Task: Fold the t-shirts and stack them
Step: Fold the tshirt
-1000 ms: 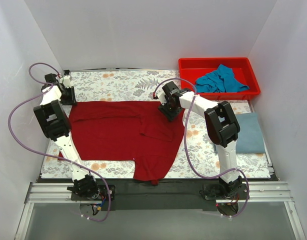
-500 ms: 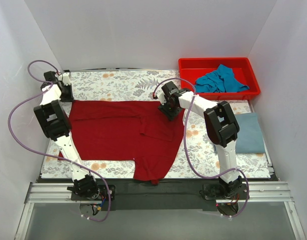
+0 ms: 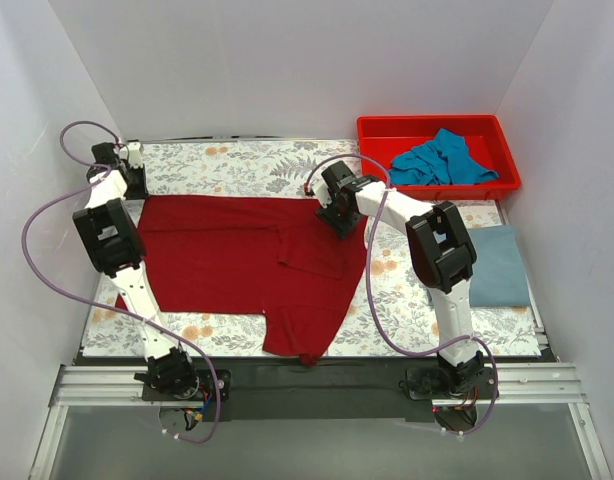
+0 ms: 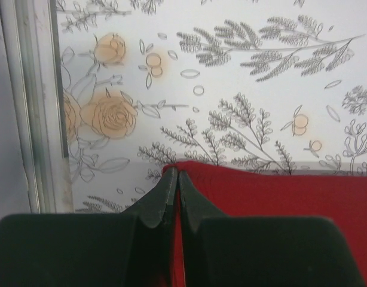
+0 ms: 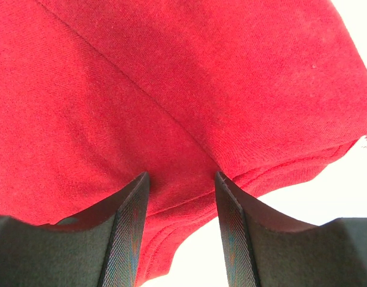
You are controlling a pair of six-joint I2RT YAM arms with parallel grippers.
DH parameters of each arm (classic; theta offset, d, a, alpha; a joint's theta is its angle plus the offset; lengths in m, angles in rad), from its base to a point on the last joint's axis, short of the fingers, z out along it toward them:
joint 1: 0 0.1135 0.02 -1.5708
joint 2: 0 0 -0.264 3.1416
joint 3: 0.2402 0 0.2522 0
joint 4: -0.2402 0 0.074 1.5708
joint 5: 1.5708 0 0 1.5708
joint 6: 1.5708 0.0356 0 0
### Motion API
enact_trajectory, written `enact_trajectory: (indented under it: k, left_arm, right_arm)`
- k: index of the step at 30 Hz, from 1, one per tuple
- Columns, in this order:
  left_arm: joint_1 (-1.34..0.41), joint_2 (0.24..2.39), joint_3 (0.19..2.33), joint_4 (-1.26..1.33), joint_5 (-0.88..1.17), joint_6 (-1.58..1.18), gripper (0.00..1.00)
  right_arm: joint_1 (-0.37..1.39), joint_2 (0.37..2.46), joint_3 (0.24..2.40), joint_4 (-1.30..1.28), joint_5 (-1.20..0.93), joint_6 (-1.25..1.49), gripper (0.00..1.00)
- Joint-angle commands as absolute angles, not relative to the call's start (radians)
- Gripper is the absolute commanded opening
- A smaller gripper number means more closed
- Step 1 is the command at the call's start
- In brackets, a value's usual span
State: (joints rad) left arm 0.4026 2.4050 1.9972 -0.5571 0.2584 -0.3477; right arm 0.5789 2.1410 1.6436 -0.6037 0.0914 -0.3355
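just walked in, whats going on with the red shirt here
Two robot arms are working on a dark red t-shirt spread on the floral table. The left gripper is shut on the shirt's far left corner. The right gripper is open, its fingers straddling a fold near the far right side. A grey-blue t-shirt lies folded to the right, and a teal-blue t-shirt sits crumpled in the red bin.
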Motion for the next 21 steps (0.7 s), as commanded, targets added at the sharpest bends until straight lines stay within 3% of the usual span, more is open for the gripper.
enact_trajectory:
  k: [1, 4, 5, 8, 15, 21]
  left_arm:
    - [0.411, 2.405, 2.039, -0.488, 0.262, -0.333, 0.0]
    - [0.41, 2.399, 2.046, -0.495, 0.285, -0.339, 0.03]
    - [0.411, 2.382, 2.045, -0.512, 0.291, -0.344, 0.12]
    - [0.42, 2.349, 2.023, -0.554, 0.308, -0.357, 0.25]
    - [0.44, 2.273, 1.945, -0.63, 0.302, -0.357, 0.29]
    - [0.44, 2.28, 1.927, -0.667, 0.321, -0.356, 0.24]
  right_arm:
    - [0.571, 2.18, 1.669, -0.615, 0.132, -0.356, 0.54]
    - [0.571, 2.181, 1.684, -0.618, 0.124, -0.356, 0.54]
    - [0.572, 2.175, 1.686, -0.618, 0.121, -0.357, 0.54]
    - [0.572, 2.166, 1.69, -0.621, 0.104, -0.354, 0.54]
    - [0.572, 2.149, 1.704, -0.634, 0.089, -0.35, 0.54]
    - [0.574, 2.109, 1.706, -0.652, 0.072, -0.345, 0.55]
